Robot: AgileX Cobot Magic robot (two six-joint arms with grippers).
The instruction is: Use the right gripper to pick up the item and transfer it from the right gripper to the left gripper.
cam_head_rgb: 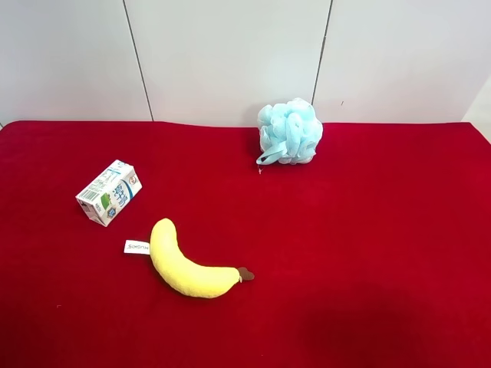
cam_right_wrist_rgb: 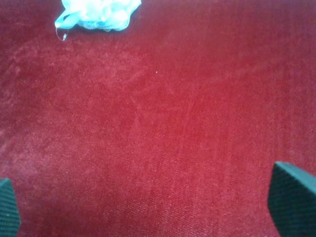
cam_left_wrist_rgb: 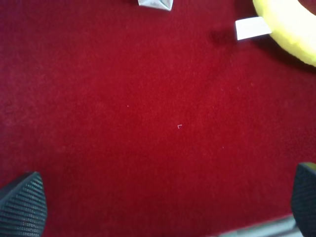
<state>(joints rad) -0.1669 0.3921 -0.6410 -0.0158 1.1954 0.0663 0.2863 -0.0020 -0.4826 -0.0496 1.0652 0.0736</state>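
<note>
- Exterior high view: a bench covered in deep red velvety cloth runs up to a pale panelled wall. No arm shows in this view.
- The item, a small white drink carton with blue and green print, lies on its side at this view's left, free of any grip. Its printing is too small to read.
- Just beside the carton, nearer the camera, a yellow plush banana lies curved on the cloth with its brown tip pointing to this view's right. A white sewn tag sticks out from its other end; the tag carries a short word, but I cannot make it out.
- A pale blue mesh bath puff sits near the wall, well apart from the carton and the banana.
- Right wrist view: the right end effector hangs over bare red cloth, jaws spread wide, holding nothing. Only its two dark fingertips show, at opposite edges. Part of the bath puff shows at the far edge.
- Left wrist view: the left end effector is likewise spread wide and empty above the cloth, with ribbed dark fingertips at either edge. A corner of the carton, the white tag and part of the banana lie ahead of it.
</note>
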